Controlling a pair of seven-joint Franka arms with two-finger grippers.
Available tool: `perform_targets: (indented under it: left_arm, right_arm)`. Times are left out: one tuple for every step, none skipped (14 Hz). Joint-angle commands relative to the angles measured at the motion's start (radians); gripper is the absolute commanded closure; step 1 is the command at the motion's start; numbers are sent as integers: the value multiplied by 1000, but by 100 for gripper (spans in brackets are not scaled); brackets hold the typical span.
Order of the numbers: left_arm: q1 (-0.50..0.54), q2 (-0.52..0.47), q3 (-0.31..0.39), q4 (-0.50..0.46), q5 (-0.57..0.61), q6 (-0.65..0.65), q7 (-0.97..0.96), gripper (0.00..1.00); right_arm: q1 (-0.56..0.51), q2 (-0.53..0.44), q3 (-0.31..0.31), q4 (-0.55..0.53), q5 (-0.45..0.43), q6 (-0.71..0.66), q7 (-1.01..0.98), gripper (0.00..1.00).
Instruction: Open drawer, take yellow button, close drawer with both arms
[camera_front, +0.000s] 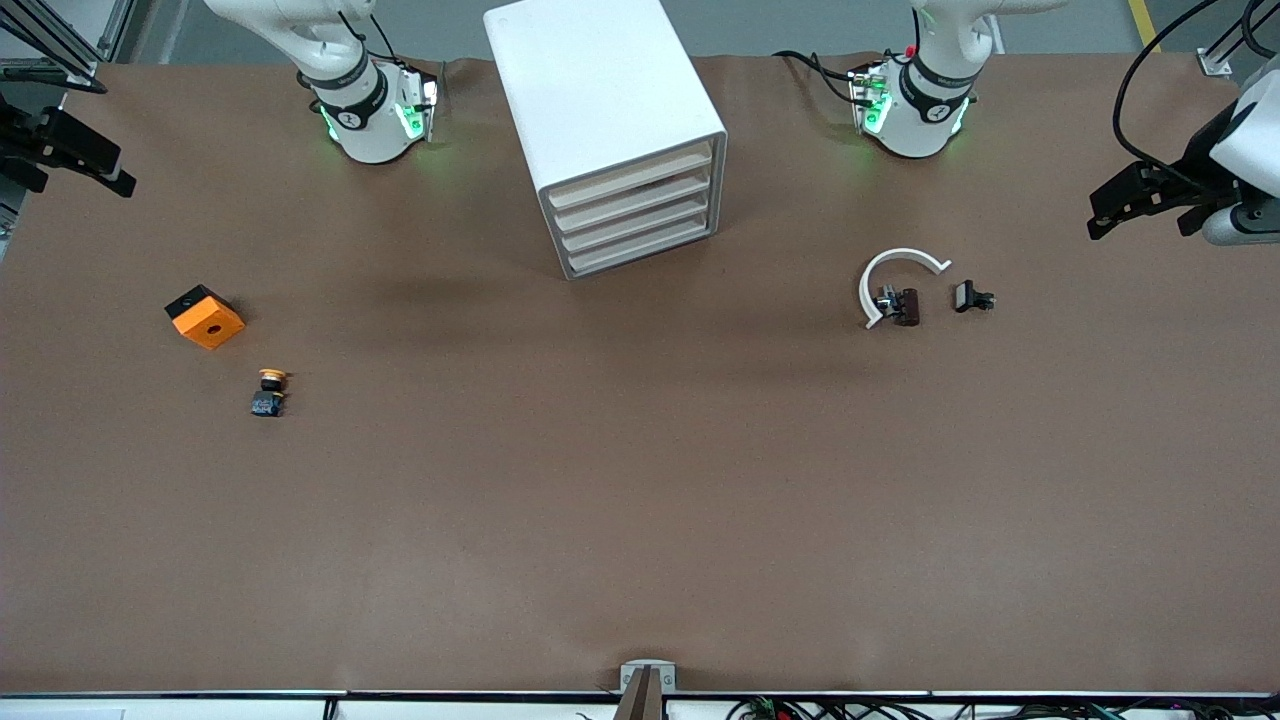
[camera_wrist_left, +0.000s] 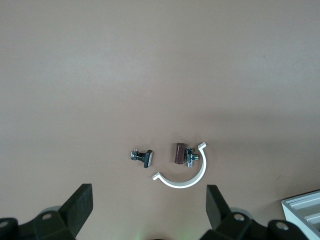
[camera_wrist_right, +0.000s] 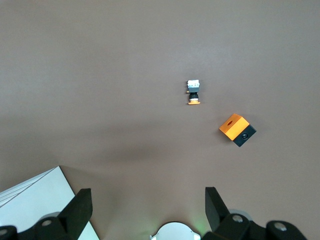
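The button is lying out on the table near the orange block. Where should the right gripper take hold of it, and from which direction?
Grip the button across its dark body, coming straight down with the open right gripper. It seems to lie on its side, orange-yellow cap toward the orange block, so the body probably offers flatter flanks than the round cap. Nothing crowds it.

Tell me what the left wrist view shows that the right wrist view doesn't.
Only the left wrist view shows the white band with a brown clip beside it, a black clip apart from them, and the open left gripper. Only the right wrist view shows the button lying on the table, the orange block beside it, and the open right gripper. Both show the brown table and a corner of the white cabinet.
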Motion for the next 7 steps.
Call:
perform_targets:
  left_arm:
    - [9,7,-3,21,-9,-12,23,0]
    - [9,7,-3,20,-9,-12,23,0]
    - [8,7,-3,21,-9,-12,23,0]
    - [9,7,-3,21,-9,-12,23,0]
    - [9,7,-3,20,-9,-12,23,0]
    - [9,7,-3,21,-9,-12,23,0]
    - [9,7,-3,20,-9,-12,23,0]
  right_arm:
    - [-6,-33,-1,-42,-4,44,-10,0]
    - [-6,-36,-1,-49,-7,57,-12,0]
    - [-6,-36,-1,-51,-7,61,-12,0]
    - [-6,-36,-2,-52,-7,63,-12,0]
    - [-6,-36,-2,-52,-8,63,-19,0]
    - [-7,-36,-2,-54,-12,64,-39,0]
    - [-16,-39,-4,-62,-12,65,-59,0]
